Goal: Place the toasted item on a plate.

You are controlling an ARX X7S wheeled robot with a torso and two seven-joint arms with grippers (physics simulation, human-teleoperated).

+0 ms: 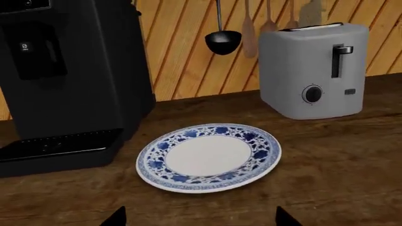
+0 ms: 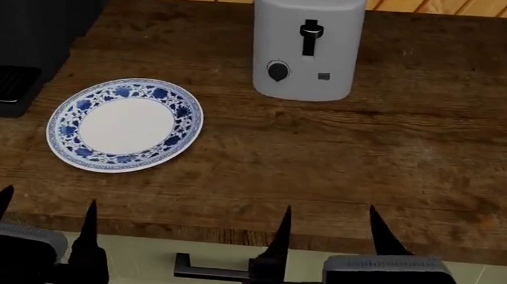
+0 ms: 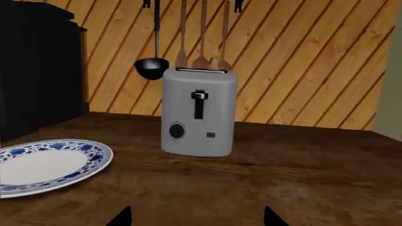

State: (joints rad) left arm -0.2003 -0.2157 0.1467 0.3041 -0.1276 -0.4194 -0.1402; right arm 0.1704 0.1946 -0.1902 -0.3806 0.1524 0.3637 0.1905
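Progress looks to be at the very start: the plate lies bare on the wooden counter, and nothing has been set on its white centre. No toast shows at the top slot of the toaster in the left wrist view; in the head view the slot is cut off, so how deep the slice sits cannot be told. The toaster stands toward the back of the counter, well apart from the plate and to its right, with a black coffee machine on the plate's other side. Both arms hang at the near edge of the counter, short of everything. The left gripper has its fingers spread and holds nothing; the right gripper is likewise spread wide and empty. What remains, by my judgement, is the whole job: reach to the toaster, take the slice, lift it clear of the slot, carry it across and lay it flat on the plate.
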